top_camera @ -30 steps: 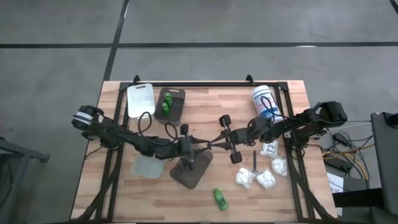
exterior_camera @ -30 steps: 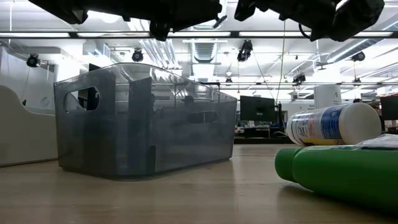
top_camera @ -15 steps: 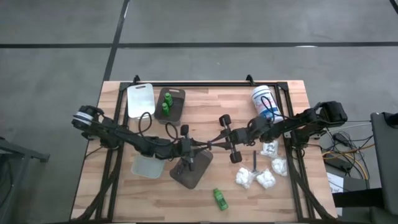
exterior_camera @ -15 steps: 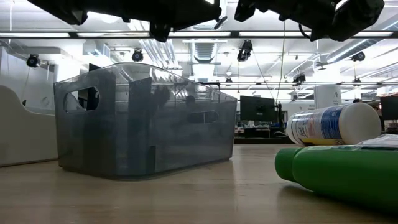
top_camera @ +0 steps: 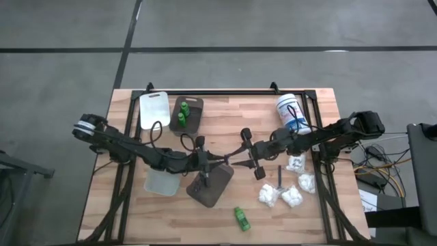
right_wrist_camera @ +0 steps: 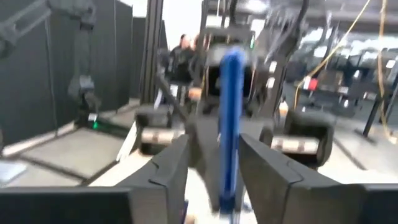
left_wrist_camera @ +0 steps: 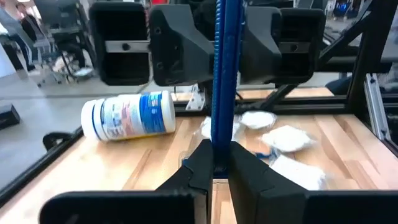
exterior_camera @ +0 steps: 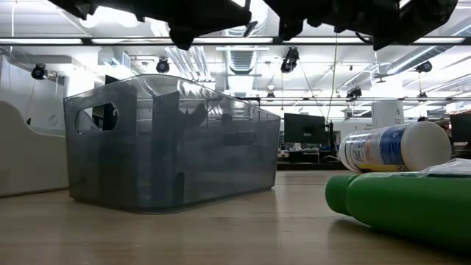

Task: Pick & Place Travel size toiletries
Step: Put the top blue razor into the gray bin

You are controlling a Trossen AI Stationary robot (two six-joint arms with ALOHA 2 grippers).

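While the two dark arms met over the middle of the wooden desk (top_camera: 225, 116), a slim blue stick (left_wrist_camera: 224, 81) stood upright between them, glossy and straight-sided, running from the left hand's (left_wrist_camera: 215, 163) fingers up past the top of the left wrist frame. That left hand was closed tight on the stick's lower end. In the right wrist view the same stick (right_wrist_camera: 231, 118) rose between the right hand's (right_wrist_camera: 214, 163) fingers, which stood apart from it on both sides, opened.

In the high view the hands met just above the dark grey rectangular bin (top_camera: 211, 185) at lower centre. Right of it lay lumpy white packets (top_camera: 281, 196) in a loose cluster, with another slim dark stick (top_camera: 280, 176) among them. A small bright green bottle (top_camera: 241, 219) lay on its side near the lower edge, and two more green bottles (top_camera: 182, 114) stood in the brown tray (top_camera: 194, 116) at upper left. A white tub with a blue label (top_camera: 289, 113) lay at upper right.
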